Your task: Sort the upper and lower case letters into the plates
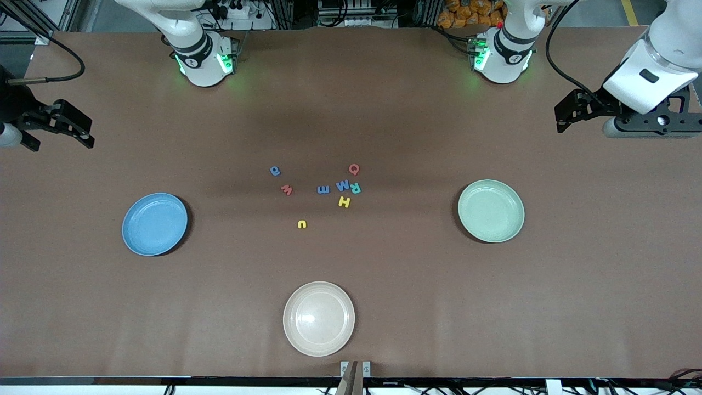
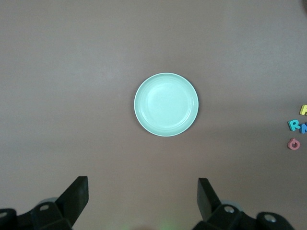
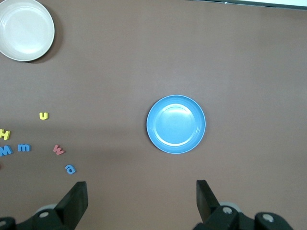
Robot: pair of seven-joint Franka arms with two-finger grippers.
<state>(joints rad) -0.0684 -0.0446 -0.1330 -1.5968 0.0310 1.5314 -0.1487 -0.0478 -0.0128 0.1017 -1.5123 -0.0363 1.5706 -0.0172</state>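
**Nothing sorted yet, both arms waiting**

Both plates sit bare—blue plate (image 1: 154, 224) toward the right arm's end, mint green plate (image 1: 491, 210) toward the left arm's. The foam letters (image 1: 323, 189) cluster between them. Left pincer (image 1: 570, 116) and right pincer (image 1: 68, 127) hang spread, empty, over the tabletop (image 1: 384, 274) ends.

I'd start with the lone yellow "u" (image 1: 302, 224)—free on every side. Only the right wrist view also catches the cream plate (image 3: 25, 29).

letter cluster (image 1: 323, 189) mid-table as landmark | one plate (image 1: 154, 224) toward the right arm's end of it, well apart | second plate (image 1: 491, 210) toward the left arm's end, well apart | third plate (image 1: 318, 319) nearer the front camera than it
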